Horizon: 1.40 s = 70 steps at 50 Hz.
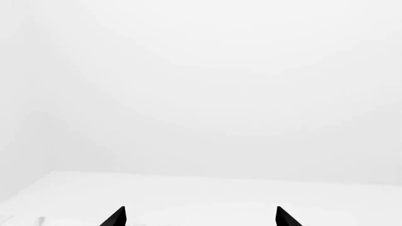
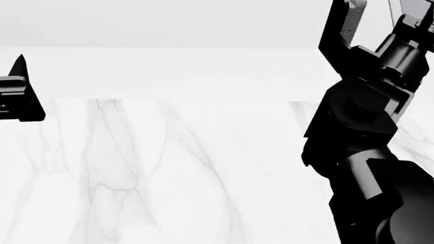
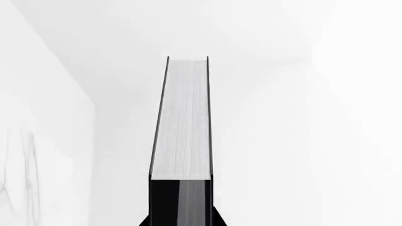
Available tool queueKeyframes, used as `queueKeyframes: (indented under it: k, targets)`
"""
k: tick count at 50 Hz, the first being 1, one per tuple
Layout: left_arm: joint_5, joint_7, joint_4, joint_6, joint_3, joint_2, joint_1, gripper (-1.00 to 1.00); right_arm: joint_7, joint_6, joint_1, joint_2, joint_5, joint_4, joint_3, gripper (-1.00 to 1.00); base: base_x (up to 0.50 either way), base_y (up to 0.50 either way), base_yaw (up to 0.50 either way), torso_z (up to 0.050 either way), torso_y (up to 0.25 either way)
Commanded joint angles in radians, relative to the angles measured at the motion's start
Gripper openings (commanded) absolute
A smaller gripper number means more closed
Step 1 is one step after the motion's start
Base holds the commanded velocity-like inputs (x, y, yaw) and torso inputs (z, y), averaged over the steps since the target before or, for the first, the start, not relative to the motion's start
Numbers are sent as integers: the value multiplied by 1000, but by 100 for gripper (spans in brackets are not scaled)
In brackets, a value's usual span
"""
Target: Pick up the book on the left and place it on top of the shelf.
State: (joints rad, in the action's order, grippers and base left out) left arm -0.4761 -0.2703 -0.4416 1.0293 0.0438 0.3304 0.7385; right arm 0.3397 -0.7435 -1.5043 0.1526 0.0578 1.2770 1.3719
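Observation:
The book (image 3: 180, 141) is small and black with white page edges. It stands edge-on between the jaws of my right gripper (image 3: 180, 222), which is shut on its lower end. In the head view my right arm (image 2: 359, 117) is raised at the right, and the book (image 2: 352, 14) shows at the top edge. My left gripper (image 1: 201, 219) is open and empty, its two dark fingertips (image 1: 116, 217) wide apart. One of its fingers (image 2: 20, 76) shows at the head view's left edge. The shelf is out of view.
A white marble-veined tabletop (image 2: 169, 168) spreads below both arms, with a plain white wall (image 2: 169, 20) behind it. The left wrist view shows only white wall, a white surface (image 1: 188, 193) and the gripper's two dark fingertips.

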Motion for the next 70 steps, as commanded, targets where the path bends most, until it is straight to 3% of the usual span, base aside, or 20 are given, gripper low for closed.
queueKeyframes:
  k: [1, 4, 24, 56, 70]
  targets:
    - [-5, -3, 1, 0, 1, 2, 1, 100, 16, -160, -30, 44, -58, 32, 70, -100, 0, 0, 0, 0, 10]
    - [-6, -4, -3, -2, 6, 6, -4, 100, 23, -259, -22, 83, -61, 32, 82, -100, 0, 0, 0, 0, 0]
    - [-15, -7, -7, -10, 14, 12, -20, 100, 22, -514, 33, 166, -60, 32, 26, -100, 0, 0, 0, 0, 1]
    - [-29, -17, -16, -16, 30, 24, -39, 100, 60, -613, 120, 206, -57, 32, -111, -100, 0, 0, 0, 0, 1]
    - [-35, -24, -24, -12, 35, 29, -43, 100, 101, -602, 166, 233, -56, 32, -243, -100, 0, 0, 0, 0, 1]
